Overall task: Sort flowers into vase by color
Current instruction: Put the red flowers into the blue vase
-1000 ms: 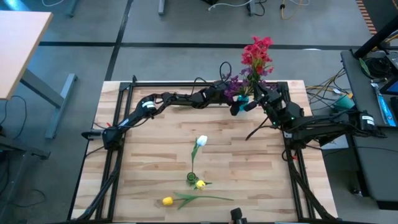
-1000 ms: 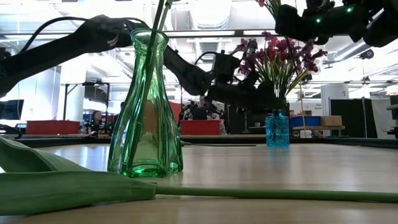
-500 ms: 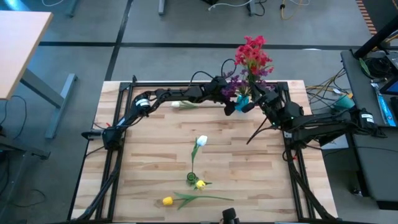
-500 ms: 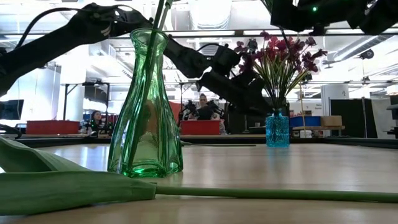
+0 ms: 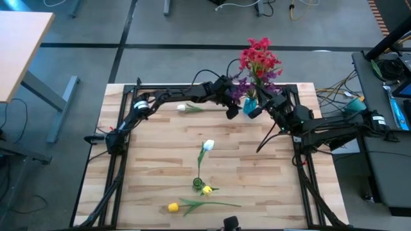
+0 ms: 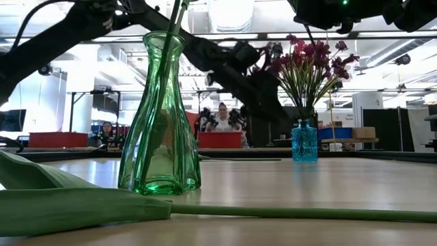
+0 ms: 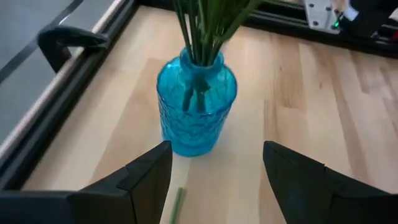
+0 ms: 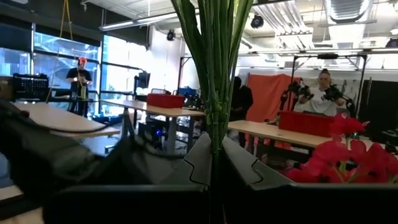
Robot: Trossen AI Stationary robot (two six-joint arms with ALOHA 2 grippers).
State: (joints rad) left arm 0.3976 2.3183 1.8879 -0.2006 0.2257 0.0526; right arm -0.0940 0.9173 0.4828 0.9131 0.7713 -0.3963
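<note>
Our right gripper (image 8: 214,163) pinches the red flowers (image 5: 259,56) by their thin, light, bendy stems above the blue vase (image 7: 196,110), our left gripper (image 7: 216,180) partly open beside it.

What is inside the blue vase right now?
The blue vase holds a bunch of green stems topped with purple flowers. The tinted glass blurs the stem ends, so whether there is water cannot be seen.

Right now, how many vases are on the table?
2: a green vase near the front centre with a white flower in it, and a blue vase at the back edge with purple flowers.
</note>
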